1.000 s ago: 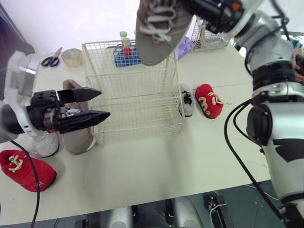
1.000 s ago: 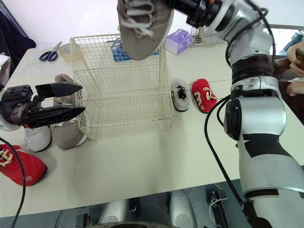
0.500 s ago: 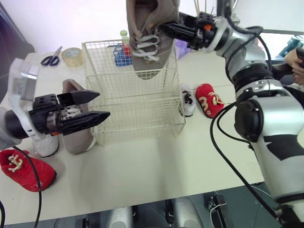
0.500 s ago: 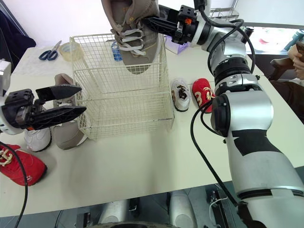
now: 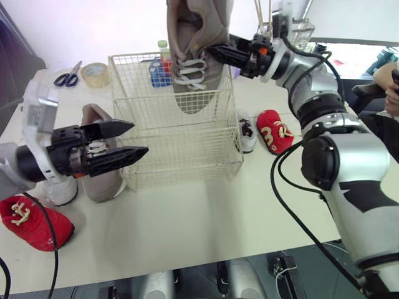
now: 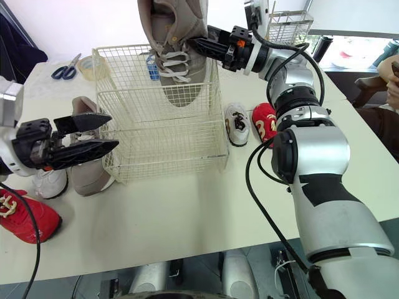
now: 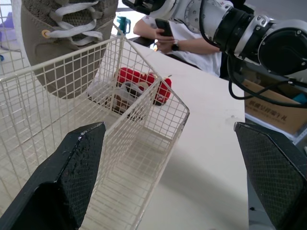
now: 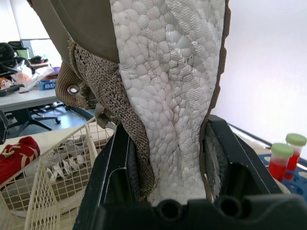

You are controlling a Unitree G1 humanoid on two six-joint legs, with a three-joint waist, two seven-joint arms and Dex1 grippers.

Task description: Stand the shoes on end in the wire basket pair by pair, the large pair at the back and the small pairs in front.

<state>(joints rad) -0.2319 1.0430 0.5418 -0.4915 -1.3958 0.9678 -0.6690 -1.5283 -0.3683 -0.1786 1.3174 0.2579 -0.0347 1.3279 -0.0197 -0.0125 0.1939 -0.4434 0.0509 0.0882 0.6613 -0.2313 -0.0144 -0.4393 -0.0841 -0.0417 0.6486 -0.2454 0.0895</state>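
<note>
My right gripper [image 5: 215, 53] is shut on a large taupe shoe [image 5: 194, 62] and holds it toe down, heel up. Its toe hangs inside the back part of the white wire basket [image 5: 181, 146]. In the right wrist view the shoe's white sole [image 8: 168, 96] sits between the fingers [image 8: 115, 167]. The second taupe shoe [image 5: 98, 171] lies on the table left of the basket. My left gripper [image 5: 128, 140] hovers open over it, beside the basket's left wall. A small white shoe [image 5: 59, 190] and a small red shoe [image 5: 28, 221] lie at the left. Another white shoe [image 5: 246, 134] and red shoe [image 5: 274, 131] lie right of the basket.
Scissors [image 5: 67, 75] and a tape roll [image 5: 95, 73] lie at the back left. A blue rack with tubes [image 5: 161, 70] stands behind the basket, and a wire holder [image 6: 287, 26] at the back right. A person [image 5: 389, 71] sits at the right edge.
My right gripper has turned the large shoe upright and lowered it, toe first, into the back of the basket. My left gripper has hardly moved.
</note>
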